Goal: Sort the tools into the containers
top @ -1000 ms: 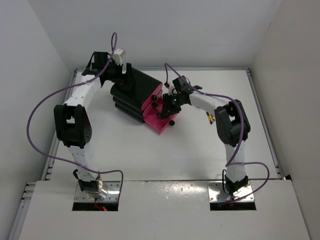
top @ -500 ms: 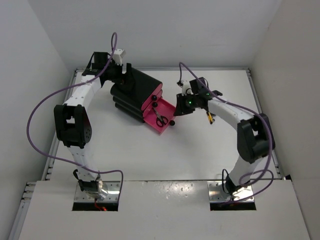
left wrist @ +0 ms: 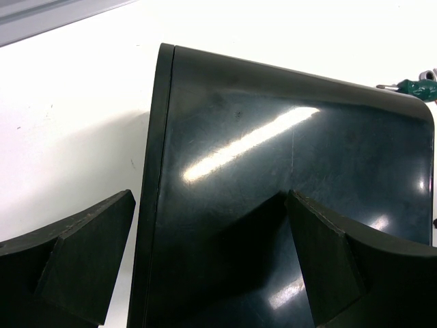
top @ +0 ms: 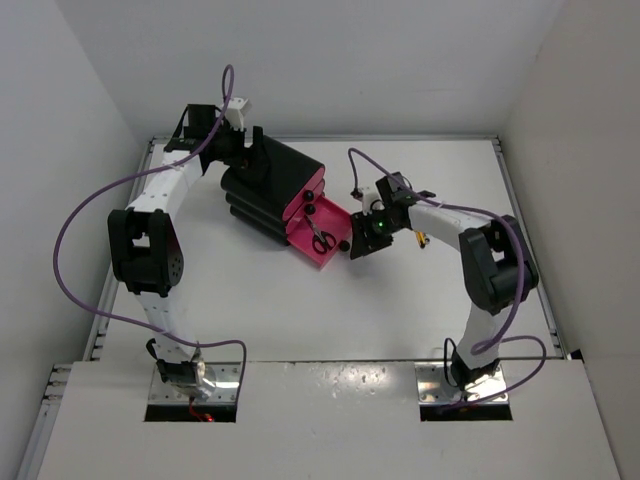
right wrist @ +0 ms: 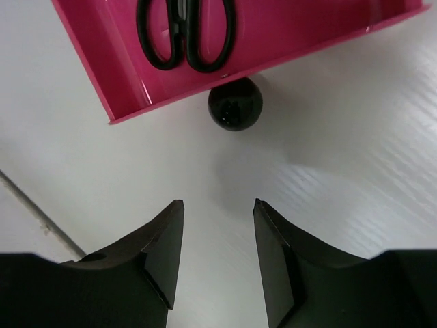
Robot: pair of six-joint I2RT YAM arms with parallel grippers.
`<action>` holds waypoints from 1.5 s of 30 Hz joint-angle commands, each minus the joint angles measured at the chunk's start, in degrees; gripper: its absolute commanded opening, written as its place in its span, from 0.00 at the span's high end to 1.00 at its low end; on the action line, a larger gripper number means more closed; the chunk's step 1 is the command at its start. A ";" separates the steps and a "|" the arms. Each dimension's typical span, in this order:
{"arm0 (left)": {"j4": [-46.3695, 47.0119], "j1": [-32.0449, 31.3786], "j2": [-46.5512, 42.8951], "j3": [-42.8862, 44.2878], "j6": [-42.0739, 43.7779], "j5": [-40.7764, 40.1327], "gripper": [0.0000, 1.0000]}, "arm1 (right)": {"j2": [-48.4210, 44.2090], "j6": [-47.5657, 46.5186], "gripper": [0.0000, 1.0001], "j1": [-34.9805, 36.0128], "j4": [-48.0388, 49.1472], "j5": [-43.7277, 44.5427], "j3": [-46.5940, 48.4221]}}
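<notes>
The black cabinet (top: 268, 182) stands at the back left of the table. One magenta-pink drawer (top: 333, 216) is pulled out, and the black-handled scissors (top: 322, 240) lie inside it. In the right wrist view the scissors (right wrist: 184, 34) lie in the drawer (right wrist: 89, 61), just behind its black knob (right wrist: 235, 104). My right gripper (right wrist: 218, 205) is open and empty, just in front of that knob (top: 343, 244). My left gripper (left wrist: 208, 198) is open, its jaws straddling the cabinet's back edge (left wrist: 157, 171). A green-handled screwdriver (left wrist: 420, 87) lies beyond the cabinet. A yellow-handled tool (top: 420, 238) lies under the right arm.
Two shut drawers with black knobs (top: 311, 210) sit above the open one. White walls close in the table at the back and on both sides. The right arm (top: 440, 215) reaches across the table's right half.
My right gripper has left the drawer, swung right, then come down in front of the knob. The scissors, hidden under the gripper a second ago, now lie free in the drawer. The left arm is still.
</notes>
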 commanded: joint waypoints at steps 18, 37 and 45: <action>-10.11 -0.80 3.94 -4.79 4.35 -5.37 0.01 | 4.68 36.64 0.53 -2.69 29.07 -9.10 -12.64; -8.45 -0.80 3.94 -7.51 4.35 -5.37 0.01 | 15.22 53.64 0.68 -5.06 52.38 -17.02 -13.21; -8.44 -0.80 4.46 -8.13 4.35 -5.37 0.01 | 18.82 58.12 0.68 -3.30 57.66 -17.63 -8.64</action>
